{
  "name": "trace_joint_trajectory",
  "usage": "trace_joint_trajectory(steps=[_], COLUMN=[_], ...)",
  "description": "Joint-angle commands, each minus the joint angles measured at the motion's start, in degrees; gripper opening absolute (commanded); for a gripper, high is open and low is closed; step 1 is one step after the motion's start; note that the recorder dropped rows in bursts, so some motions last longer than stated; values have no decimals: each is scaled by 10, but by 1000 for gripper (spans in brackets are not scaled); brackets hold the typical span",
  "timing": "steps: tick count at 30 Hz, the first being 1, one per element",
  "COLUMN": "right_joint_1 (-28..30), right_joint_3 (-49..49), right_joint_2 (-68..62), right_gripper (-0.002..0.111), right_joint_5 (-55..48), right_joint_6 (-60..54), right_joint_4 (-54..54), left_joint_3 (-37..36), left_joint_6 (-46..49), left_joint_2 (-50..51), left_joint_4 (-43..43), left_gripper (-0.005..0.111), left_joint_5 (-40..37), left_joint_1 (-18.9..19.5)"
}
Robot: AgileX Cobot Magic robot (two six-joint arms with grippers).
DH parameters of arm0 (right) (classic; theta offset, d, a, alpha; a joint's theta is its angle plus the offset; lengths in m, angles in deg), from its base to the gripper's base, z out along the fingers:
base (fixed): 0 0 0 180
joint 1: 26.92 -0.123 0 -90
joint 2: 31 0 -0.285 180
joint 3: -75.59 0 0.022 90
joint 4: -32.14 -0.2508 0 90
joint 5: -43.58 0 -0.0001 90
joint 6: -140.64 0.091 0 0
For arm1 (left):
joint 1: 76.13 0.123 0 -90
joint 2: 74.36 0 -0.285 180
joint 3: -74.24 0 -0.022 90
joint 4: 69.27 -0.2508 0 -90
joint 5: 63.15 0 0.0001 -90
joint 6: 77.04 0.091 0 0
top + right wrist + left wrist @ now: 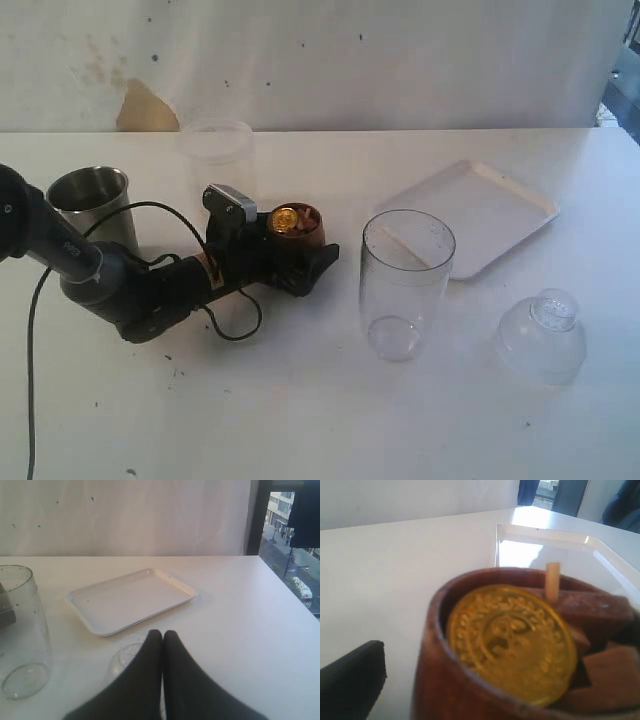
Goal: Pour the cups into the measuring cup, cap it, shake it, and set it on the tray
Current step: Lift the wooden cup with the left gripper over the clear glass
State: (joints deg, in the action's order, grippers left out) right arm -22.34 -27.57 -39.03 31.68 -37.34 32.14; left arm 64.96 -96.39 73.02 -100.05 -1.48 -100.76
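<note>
Open around the small rounded brown wooden cup (294, 228), the left tool (300, 255) lay low over the white table (320, 430), left of centre, its black fingers (350, 680) not yet closed on the cup's sides. Whether the cup touched the table, I could not tell. And look inside it: a big gold coin (510, 640), brown blocks (612, 672) and a pale little stick (552, 581)! Just to its right, and apart from it, the tall clear curved measuring cup (405, 285) stood upright near the middle. At the far left the tapered stainless-steel tumbler (92, 203) stood beyond the arm, and a frosted translucent plastic cup (217, 150) stood farther back. On the right, the flat white rectangular tray (470, 215) lay beyond the measuring cup, with a clear domed lid (542, 335) nearer. The right tool (162, 639) showed only in its wrist view: fingers pressed together, gripping nothing, above the domed lid.
</note>
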Motion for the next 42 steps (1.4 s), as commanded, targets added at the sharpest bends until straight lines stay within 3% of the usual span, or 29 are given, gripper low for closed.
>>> trace_joint_trajectory(steps=[1, 2, 3, 4, 5, 6, 7, 12, 22, 31, 42], right_joint_1=[-1, -1, -1, -1, -1, -1, -1, -1, -1, -1, -1], right_joint_3=[4, 4, 4, 4, 4, 4, 4, 4, 4, 4, 4], right_joint_2=[2, 2, 2, 2, 2, 2, 2, 2, 2, 2, 2], right_gripper=[0, 0, 0, 0, 0, 0, 0, 0, 0, 0, 0], right_joint_5=[3, 3, 3, 3, 3, 3, 3, 3, 3, 3, 3], right_joint_6=[2, 2, 2, 2, 2, 2, 2, 2, 2, 2, 2], right_joint_4=[0, 0, 0, 0, 0, 0, 0, 0, 0, 0, 0], left_joint_3=[2, 2, 2, 2, 2, 2, 2, 1, 0, -3, -3], left_joint_6=[-18, -23, -46, -55, -73, -81, -83, -76, -85, -114, -84], left_joint_2=[0, 0, 0, 0, 0, 0, 0, -16, -149, -238, -290], left_joint_4=[-6, -6, -8, -11, -16, -16, -16, -73, -119, -156, -163], left_gripper=[91, 85, 65, 54, 32, 22, 0, 0, 0, 0, 0], left_joint_5=[6, 6, 6, 6, 6, 6, 6, 4, -124, -175, -275], left_joint_1=[-1, -1, -1, -1, -1, -1, -1, -1, -1, -2, -82])
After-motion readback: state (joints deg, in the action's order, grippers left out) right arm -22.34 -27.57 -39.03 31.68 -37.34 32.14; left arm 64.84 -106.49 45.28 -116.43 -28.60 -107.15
